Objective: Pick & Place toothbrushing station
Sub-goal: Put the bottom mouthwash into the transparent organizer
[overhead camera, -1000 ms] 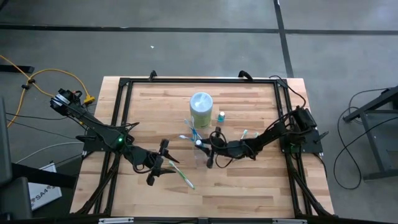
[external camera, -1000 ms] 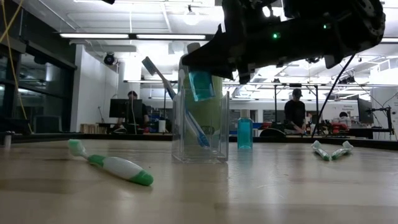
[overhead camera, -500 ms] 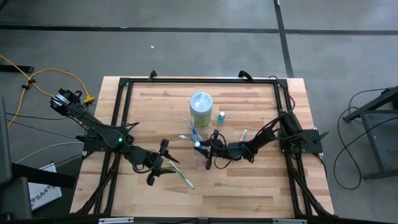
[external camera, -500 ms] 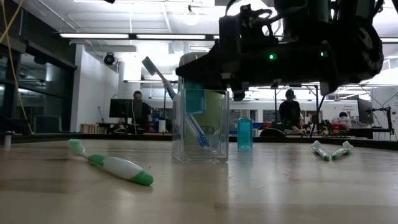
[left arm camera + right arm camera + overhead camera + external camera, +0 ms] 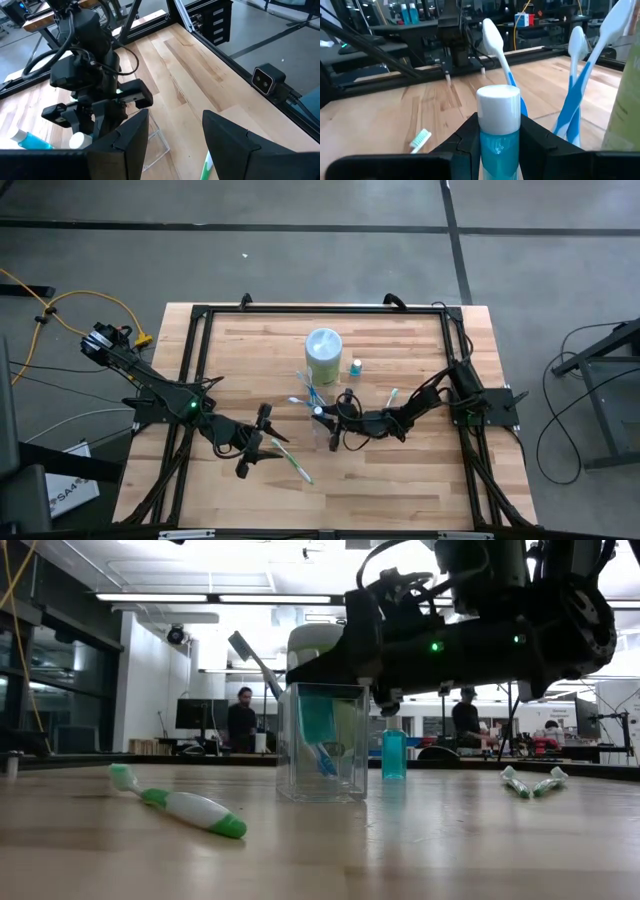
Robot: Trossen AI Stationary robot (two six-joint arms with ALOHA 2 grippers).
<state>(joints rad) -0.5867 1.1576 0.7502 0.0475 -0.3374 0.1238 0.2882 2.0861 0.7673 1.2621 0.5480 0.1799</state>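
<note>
**Mouthwash going into tumbler**

Mouthwash bottle (image 5: pixel 498 131) has dropped from above the rim to inside the clear tumbler (image 5: pixel 322 743), mid-table, beside the blue toothbrushes (image 5: pixel 580 87). Right gripper (image 5: pixel 333 432) still clamped on it; release looks next. Left gripper (image 5: pixel 262 442) parked open, empty, left of the green toothbrush (image 5: pixel 180 806).
</note>
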